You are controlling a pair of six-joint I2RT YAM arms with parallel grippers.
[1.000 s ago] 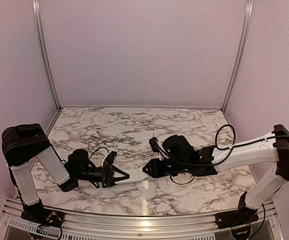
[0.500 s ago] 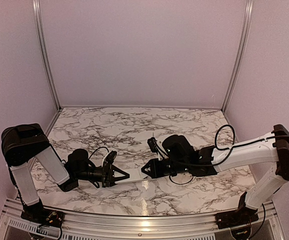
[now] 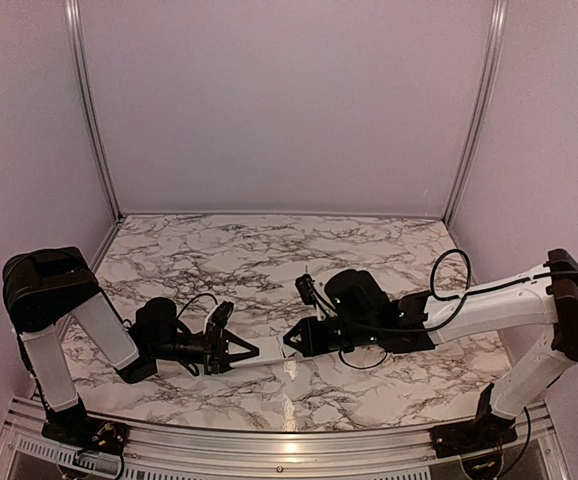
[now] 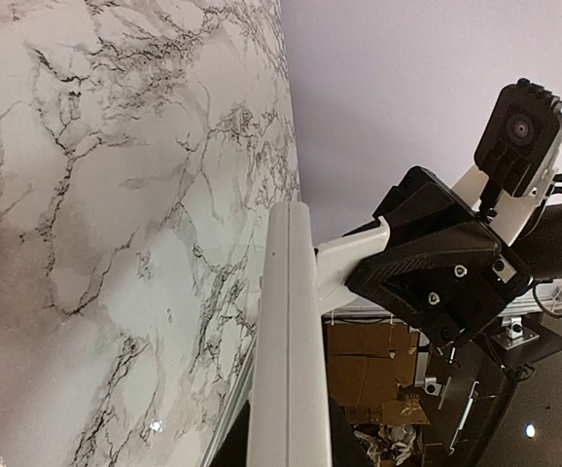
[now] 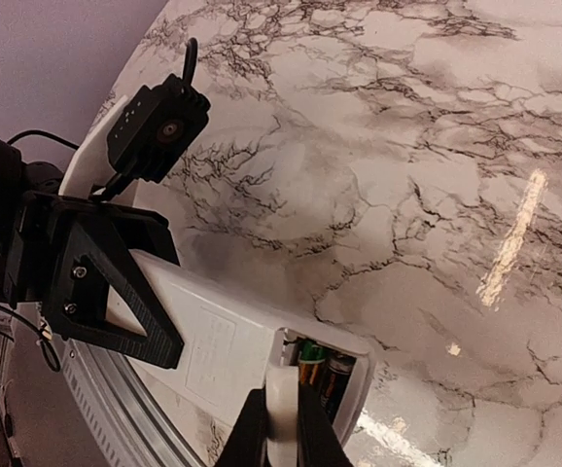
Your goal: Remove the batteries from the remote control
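Top external view: the remote control lies lengthwise between the two arms, near the front of the marble table; whether it rests on the surface cannot be told. The left gripper is clamped on its left end. The right gripper meets its right end; the jaw state is not legible here. Left wrist view: the remote control runs up from the bottom edge as a narrow white bar. The right gripper stands at its far end, and a thin white piece reaches from its black fingers to the bar's side. Right wrist view: the remote's end compartment is open. The batteries lie side by side inside, orange-gold at left, a dark one at right. The right gripper is pinched tight on the thin white piece, just in front of the compartment; what that piece is cannot be told. The left gripper grasps the far end, one black finger lying across the white face
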